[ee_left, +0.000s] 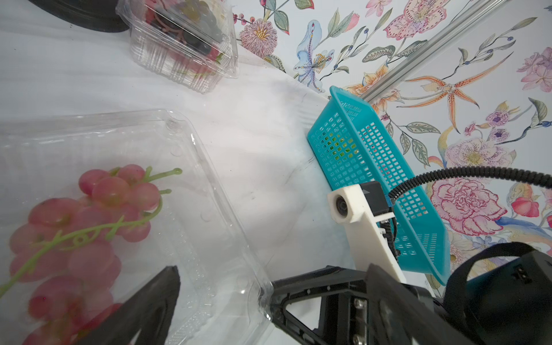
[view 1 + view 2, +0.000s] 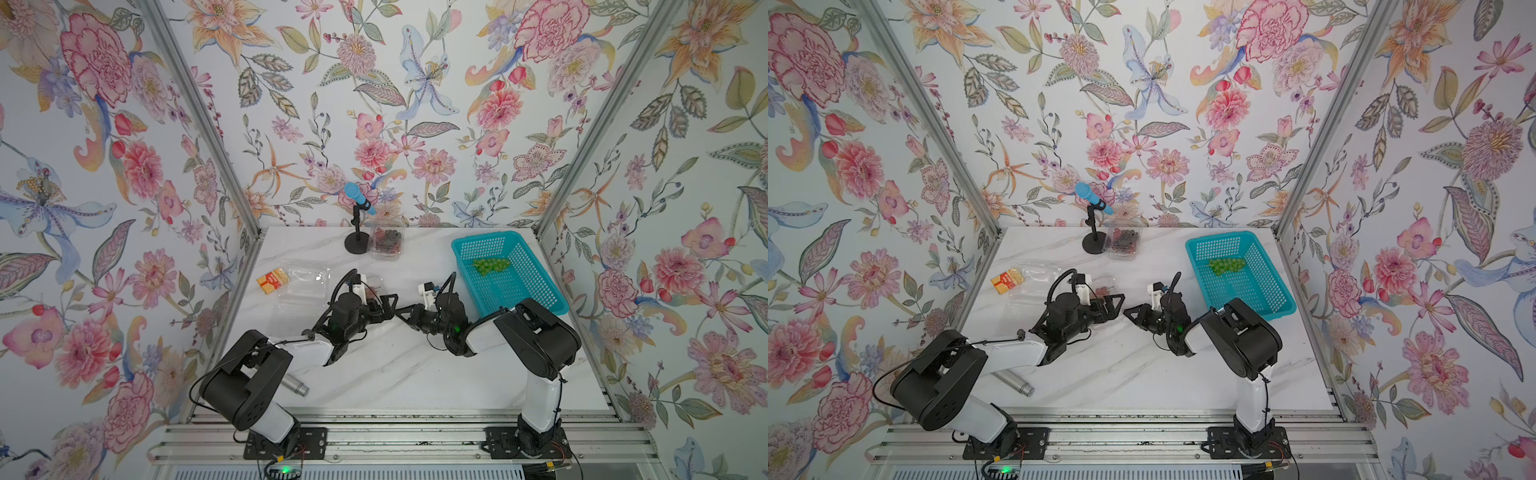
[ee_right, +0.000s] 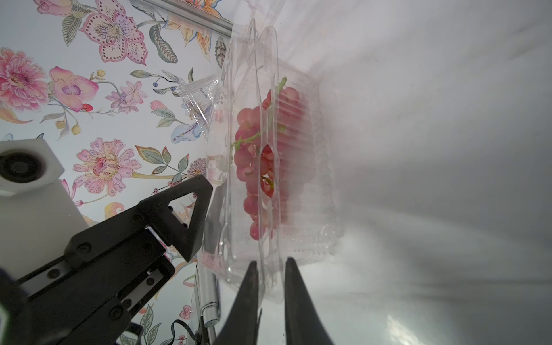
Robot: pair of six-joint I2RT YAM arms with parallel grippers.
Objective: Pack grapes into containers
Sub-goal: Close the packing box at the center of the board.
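Red-pink grapes (image 1: 89, 224) lie in a clear container (image 1: 209, 209) at mid-table, mostly hidden under my left arm in both top views (image 2: 376, 283). My left gripper (image 1: 273, 267) is open wide, its fingers (image 1: 149, 304) straddling that container's near corner. My right gripper (image 3: 271, 261) comes from the other side and is closing on the container's rim (image 3: 270, 286), not yet shut. Dark grapes sit in a closed container (image 2: 388, 241) at the back. An open, empty container (image 2: 303, 278) lies to the left. Green grapes (image 2: 492, 265) lie in the teal basket.
The teal basket (image 2: 536, 270) takes up the right rear of the table. A blue microphone on a black stand (image 2: 357, 232) stands beside the back container. An orange box (image 2: 272, 280) lies at the left edge, and a metal cylinder (image 2: 295, 384) by my left arm.
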